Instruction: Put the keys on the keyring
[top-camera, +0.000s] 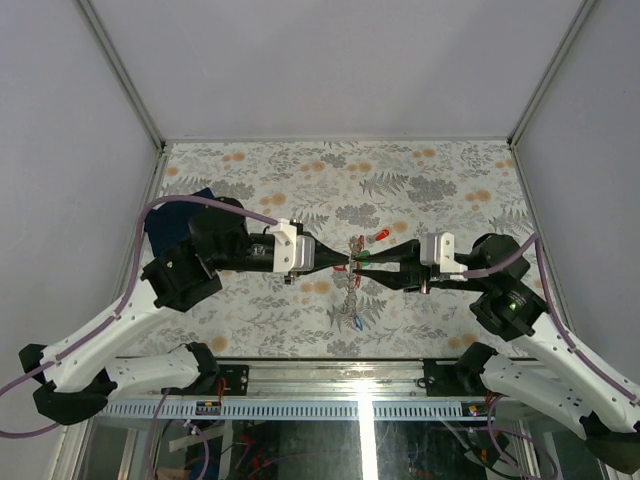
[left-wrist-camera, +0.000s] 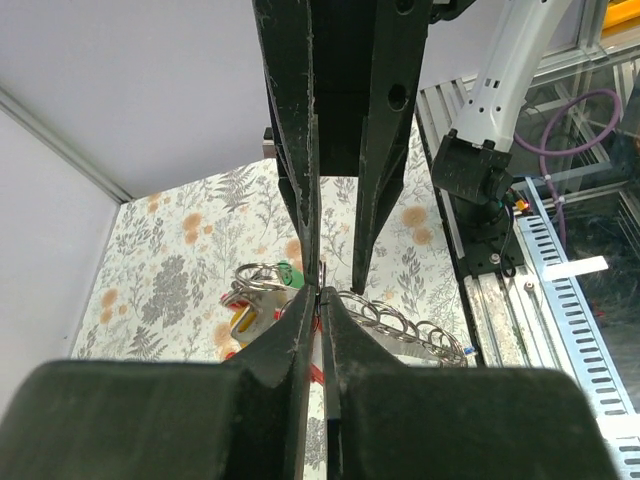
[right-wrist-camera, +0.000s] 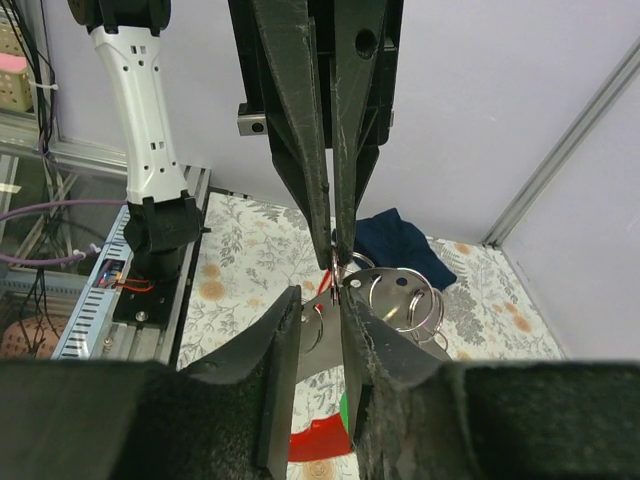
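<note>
My two grippers meet nose to nose above the middle of the table. The left gripper (top-camera: 345, 262) (left-wrist-camera: 320, 292) is shut on the keyring (left-wrist-camera: 322, 345), with a thin silvery metal piece pinched between its pads. The keyring's flat grey fob (right-wrist-camera: 385, 290) with holes hangs just past my right gripper (top-camera: 368, 262) (right-wrist-camera: 320, 293), whose jaws stand apart on either side of it without gripping. Keys dangle below: a green tag (left-wrist-camera: 288, 272), a yellow tag (left-wrist-camera: 243, 322), a red tag (right-wrist-camera: 320, 440). A string of metal rings (left-wrist-camera: 400, 318) trails toward the table.
A dark blue cloth (right-wrist-camera: 395, 235) (top-camera: 158, 225) lies at the left of the floral table, partly under the left arm. Grey walls with metal posts close off the sides and back. The aluminium rail (top-camera: 360, 385) and arm bases run along the near edge.
</note>
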